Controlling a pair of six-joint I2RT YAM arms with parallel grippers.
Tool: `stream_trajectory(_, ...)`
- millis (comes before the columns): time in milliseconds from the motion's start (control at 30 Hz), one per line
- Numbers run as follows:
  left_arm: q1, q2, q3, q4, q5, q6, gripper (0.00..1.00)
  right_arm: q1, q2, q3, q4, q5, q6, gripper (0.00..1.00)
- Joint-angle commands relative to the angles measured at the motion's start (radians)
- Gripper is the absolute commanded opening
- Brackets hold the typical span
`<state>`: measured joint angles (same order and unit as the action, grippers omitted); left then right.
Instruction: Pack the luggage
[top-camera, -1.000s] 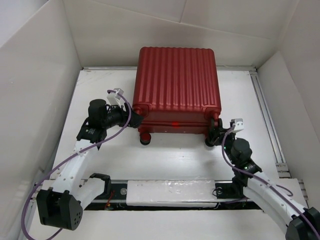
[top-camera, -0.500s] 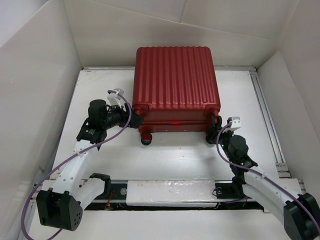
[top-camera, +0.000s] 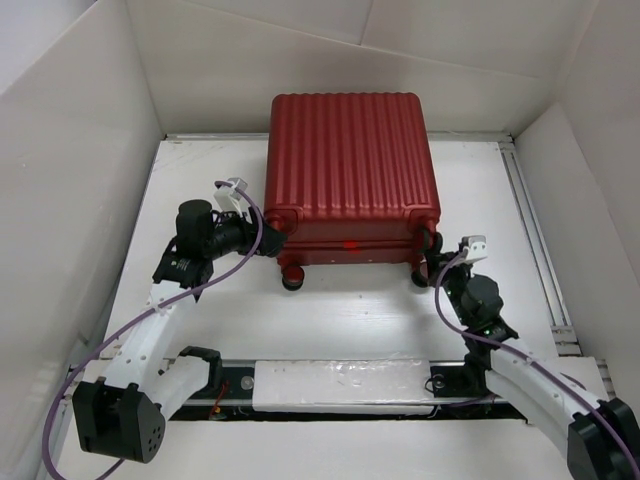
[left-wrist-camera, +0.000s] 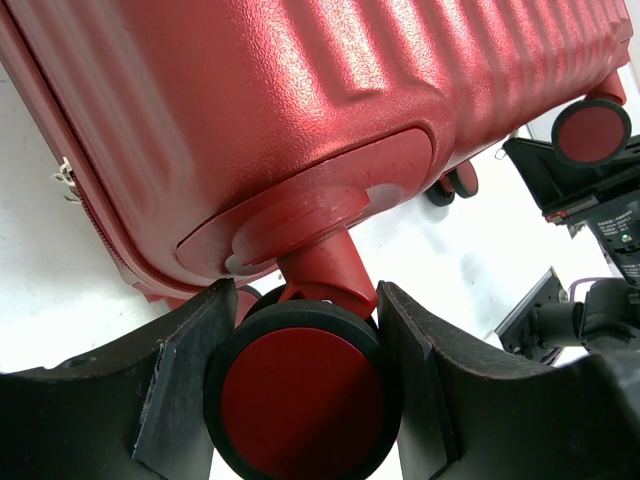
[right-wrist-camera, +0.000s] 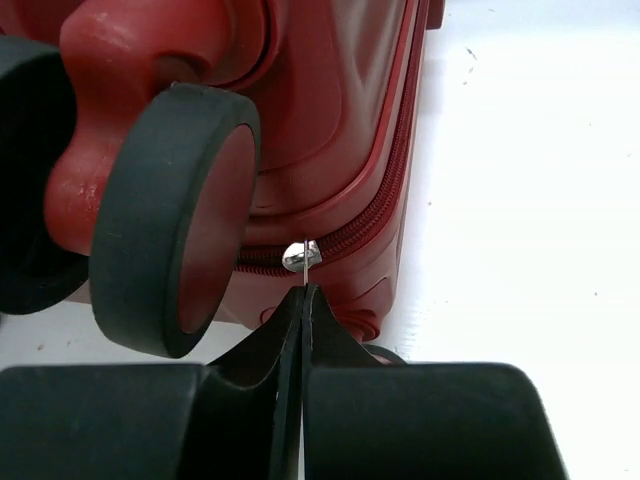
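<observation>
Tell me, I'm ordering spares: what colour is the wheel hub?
The wheel has a dark red hub and black tyre; clearest in left wrist view.

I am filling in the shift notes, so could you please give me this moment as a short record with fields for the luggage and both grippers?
luggage: dark red, closed, lying flat on the table, wheels toward the arms
left gripper: clamped on the near-left wheel, one finger on each side
right gripper: shut, tips pinching the zipper pull at the near-right corner
zipper: zipped where it shows
</observation>
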<state>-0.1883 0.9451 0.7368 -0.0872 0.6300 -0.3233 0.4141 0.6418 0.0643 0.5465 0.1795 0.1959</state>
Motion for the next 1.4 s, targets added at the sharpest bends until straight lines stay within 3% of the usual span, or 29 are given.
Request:
stream_trajectory(0, 0.004, -0.052, 0.012, 0.067, 0.063, -0.02, 0.0, 0.0, -0.008, 0.031, 0.207, 0.031, -0.027, 0.0)
stream_trajectory(200, 0.004, -0.052, 0.012, 0.076, 0.063, -0.02, 0.0, 0.02, 0.041, 0.022, 0.237, -0.064, 0.023, 0.0)
stream_trajectory(300, 0.004, -0.052, 0.012, 0.086, 0.082, -0.02, 0.0, 0.171, 0.05, 0.012, 0.21, -0.055, 0.022, 0.0)
stream_trajectory(333, 0.004, -0.042, 0.012, 0.086, 0.082, -0.031, 0.0, 0.172, 0.062, 0.028, 0.193, -0.055, 0.005, 0.0)
stream_trajectory(367, 0.004, -0.042, 0.012, 0.099, 0.094, -0.031, 0.0, 0.258, 0.062, 0.041, 0.167, -0.042, -0.013, 0.0)
stream_trajectory(567, 0.004, -0.02, 0.003, 0.145, 0.166, -0.063, 0.0, 0.534, 0.148, 0.132, 0.047, 0.224, -0.062, 0.0)
stream_trajectory(733, 0.004, -0.02, -0.007, 0.191, 0.206, -0.074, 0.0, 0.696, 0.381, 0.286, 0.047, 0.354, -0.124, 0.0)
stream_trajectory(867, 0.004, -0.02, -0.016, 0.201, 0.218, -0.085, 0.0, 0.79, 0.64, 0.481, 0.047, 0.335, -0.147, 0.0)
stream_trajectory(1067, 0.004, -0.038, -0.016, 0.201, 0.227, -0.085, 0.0, 0.925, 1.078, 0.795, 0.225, 0.287, -0.09, 0.0)
stream_trajectory(1200, 0.004, -0.048, -0.016, 0.211, 0.237, -0.085, 0.0, 0.948, 1.2, 0.932, 0.347, 0.212, -0.047, 0.0)
stream_trajectory(1367, 0.004, -0.097, -0.036, 0.225, 0.257, -0.103, 0.0, 0.939, 1.356, 0.999, 0.66, 0.189, 0.029, 0.0)
